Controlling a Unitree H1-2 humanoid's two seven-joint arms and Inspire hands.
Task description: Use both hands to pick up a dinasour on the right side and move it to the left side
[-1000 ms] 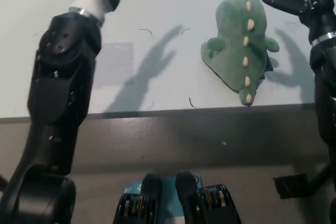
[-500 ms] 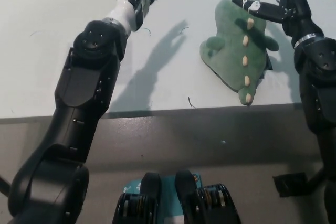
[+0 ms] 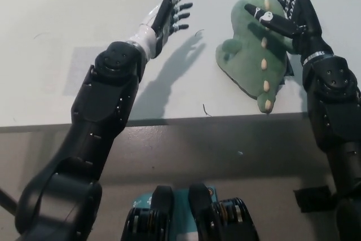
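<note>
Green plush dinosaur [image 3: 254,55] lying flat on the white table [image 3: 67,21], on the right half, tail end close to the front edge. Long axis running from the far end, near the top of the view, down to the near tip at the edge, marked by a row of cream spikes along the spine and leaning only slightly off straight. Stubby limbs sticking out to both flanks.

Right hand [image 3: 285,12] hanging over the far right part of the dinosaur, fingers spread and holding nothing; one digit stretching across the upper body toward the spine. Probably hovering just above the plush rather than pressing on it, though contact hard to judge from so steep an angle.

Left hand [image 3: 172,9] well to the left of the dinosaur, bare table between them, fingers spread and extended, empty. Palm turned roughly toward the toy's left flank.

Right hand clearly the nearer, already at the toy; left hand with the gap yet to close. Dinosaur lying between the two hands, so the coming squeeze likely across the short width, one palm on each flank, before any carry to the left half.

No brand, label or legible writing anywhere. Small white patches on the black right hand, too small to read as text.
</note>
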